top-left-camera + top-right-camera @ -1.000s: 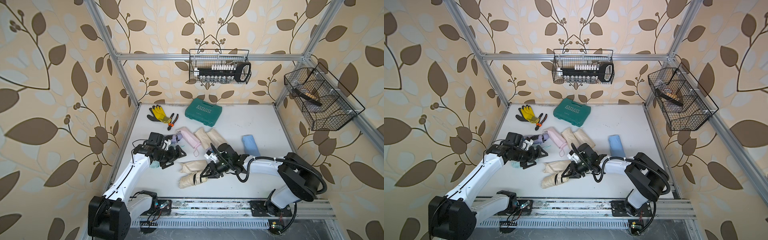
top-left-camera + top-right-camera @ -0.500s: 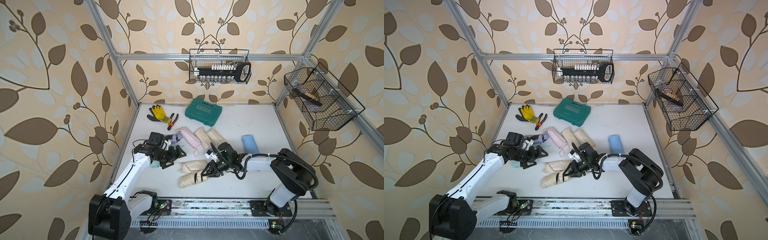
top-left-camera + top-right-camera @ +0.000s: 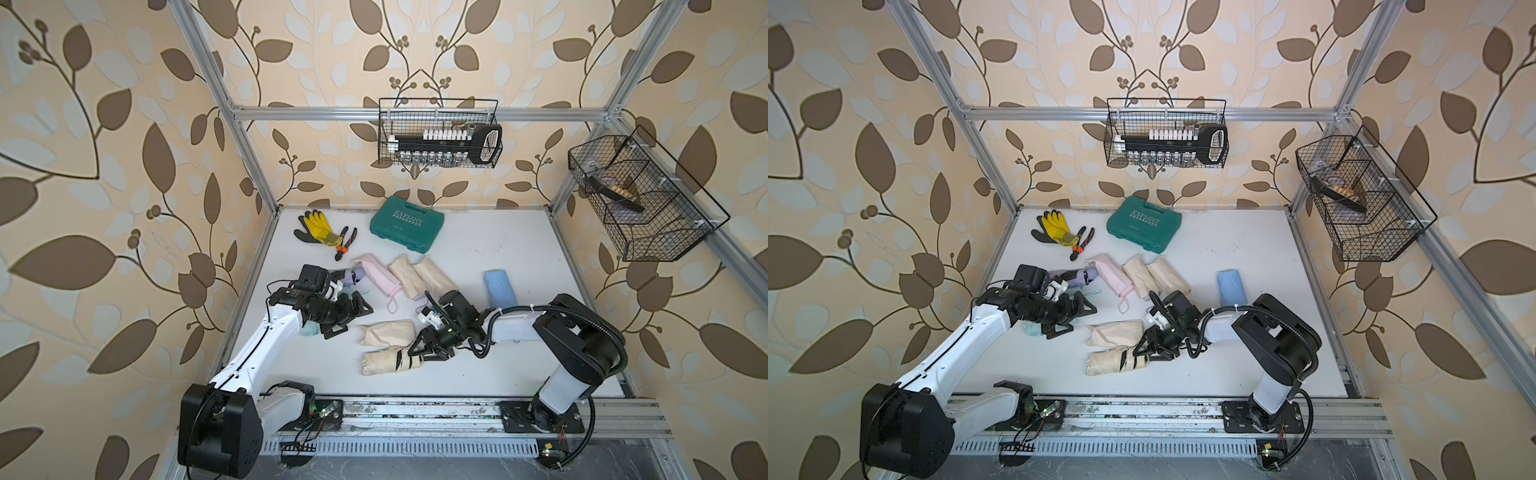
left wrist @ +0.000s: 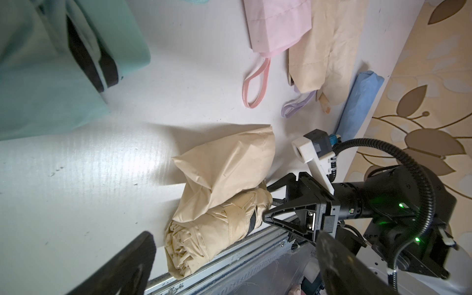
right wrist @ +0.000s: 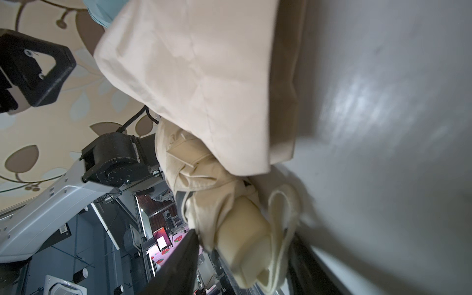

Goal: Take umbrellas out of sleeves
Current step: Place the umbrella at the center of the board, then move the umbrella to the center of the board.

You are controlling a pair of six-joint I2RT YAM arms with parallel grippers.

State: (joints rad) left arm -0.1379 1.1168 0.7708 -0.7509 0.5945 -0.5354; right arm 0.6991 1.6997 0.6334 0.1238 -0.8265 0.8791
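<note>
Cream umbrella (image 3: 388,360) lies beside cream sleeve (image 3: 386,332); green case (image 3: 406,224) reads "EXPLOIT".

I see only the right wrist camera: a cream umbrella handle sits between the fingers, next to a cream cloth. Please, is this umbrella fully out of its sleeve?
Observer: Yes. In both top views the cream umbrella lies bare on the table, with its limp sleeve touching its far side.
Operator: Where is the left gripper?
Observer: The left gripper hangs open over the table, close to a mint umbrella.
Operator: What else lies farther back?
Observer: A pink bundle, two cream ones and a blue one.
</note>
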